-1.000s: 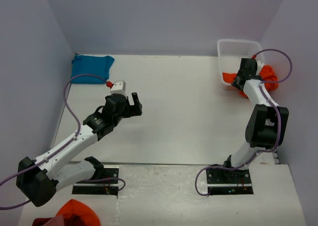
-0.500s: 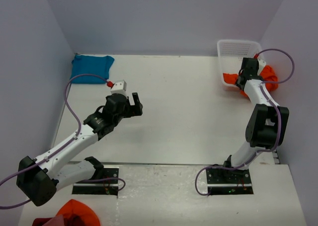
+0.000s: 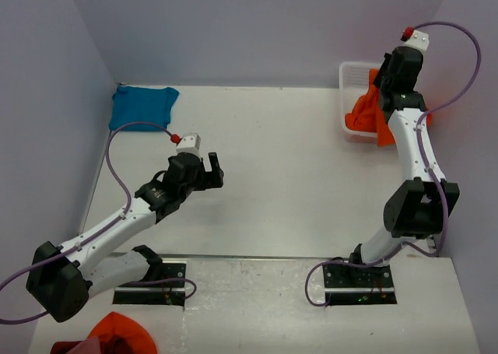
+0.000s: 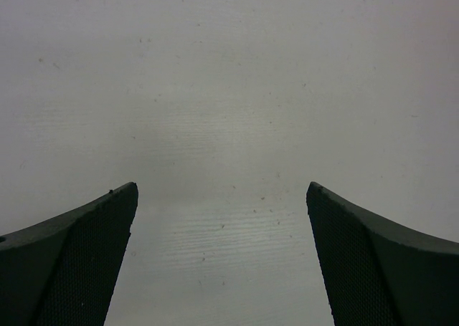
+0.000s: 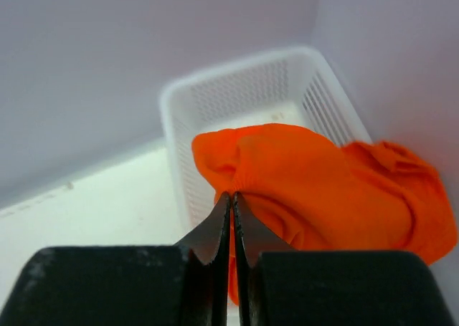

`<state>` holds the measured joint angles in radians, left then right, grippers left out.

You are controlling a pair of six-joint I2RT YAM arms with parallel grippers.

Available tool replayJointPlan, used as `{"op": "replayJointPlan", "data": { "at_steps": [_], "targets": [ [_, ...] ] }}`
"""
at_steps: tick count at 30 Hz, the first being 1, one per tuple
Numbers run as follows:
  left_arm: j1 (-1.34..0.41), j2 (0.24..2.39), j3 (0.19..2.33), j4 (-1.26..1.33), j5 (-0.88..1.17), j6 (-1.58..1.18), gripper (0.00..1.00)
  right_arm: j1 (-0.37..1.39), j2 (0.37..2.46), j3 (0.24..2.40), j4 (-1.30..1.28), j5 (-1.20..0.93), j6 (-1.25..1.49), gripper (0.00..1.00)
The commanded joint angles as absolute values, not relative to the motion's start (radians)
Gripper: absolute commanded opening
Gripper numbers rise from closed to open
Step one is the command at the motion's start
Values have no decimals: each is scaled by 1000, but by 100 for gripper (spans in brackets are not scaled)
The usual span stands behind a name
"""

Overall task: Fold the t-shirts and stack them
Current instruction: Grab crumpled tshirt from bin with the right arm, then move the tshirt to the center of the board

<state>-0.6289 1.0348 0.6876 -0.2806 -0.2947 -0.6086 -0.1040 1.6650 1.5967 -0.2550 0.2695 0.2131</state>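
Note:
My right gripper (image 5: 232, 195) is shut on a fold of the orange t-shirt (image 5: 337, 197), which hangs from it above the white basket (image 5: 237, 89). From above, that gripper (image 3: 383, 75) is raised at the back right and the orange t-shirt (image 3: 367, 113) drapes down over the basket (image 3: 352, 74). A teal-blue t-shirt (image 3: 142, 105) lies folded at the back left corner. My left gripper (image 3: 210, 161) hovers open over bare table left of centre, its fingers (image 4: 79, 261) wide apart with nothing between them.
Purple-grey walls close in the table on three sides. More orange cloth (image 3: 117, 334) sits in front of the table's near edge at the bottom left. The left arm's purple cable (image 3: 117, 163) loops over the left side.
My right gripper shut on the orange t-shirt in the basket and lifted it upward. My left arm shifted slightly toward the near side, still open.

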Motion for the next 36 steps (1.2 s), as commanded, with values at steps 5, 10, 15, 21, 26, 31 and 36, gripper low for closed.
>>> {"op": "replayJointPlan", "data": {
  "at_steps": [5, 10, 15, 21, 26, 31, 36],
  "targets": [
    [-627, 1041, 676, -179, -273, -586, 100, 61, 1568, 1962, -113, 224, -27, 0],
    [-629, 1022, 678, -179, -273, -565, 99, 144, 1644, 2356, -302, 134, -113, 0],
    [-627, 1028, 724, -248, -417, -597, 100, 241, 1550, 2450, -386, 6, -147, 0],
    [-629, 1112, 899, -403, -565, -670, 100, 275, 1321, 2218, -434, -314, -22, 0],
    [-629, 1077, 985, -466, -612, -666, 100, 368, 1188, 1942, -496, -436, 47, 0],
    [-629, 1066, 1069, -575, -619, -652, 100, 396, 1078, 1675, -454, -338, 81, 1],
    [-629, 1101, 1029, -526, -465, -594, 100, 396, 1205, 1661, -648, -104, 159, 72]
  ]
}}
